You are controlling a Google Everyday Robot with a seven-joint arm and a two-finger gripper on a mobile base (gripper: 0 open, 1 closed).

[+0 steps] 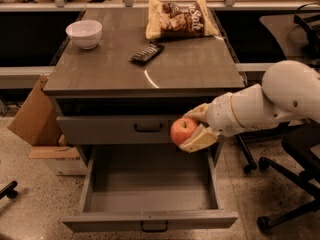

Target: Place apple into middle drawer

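My gripper (192,129) is shut on the red apple (182,131), which has a yellowish patch and a short stem. It holds the apple in front of the upper drawer front (135,129), above the back right part of the open middle drawer (150,204). The drawer is pulled out and its plain grey inside holds nothing. The white arm (270,101) reaches in from the right.
On the cabinet top (150,64) are a white bowl (84,33), a dark wrapped bar (147,53) and a chip bag (180,18). A cardboard box (32,114) stands at the left. Office chair legs (280,184) stand at the right.
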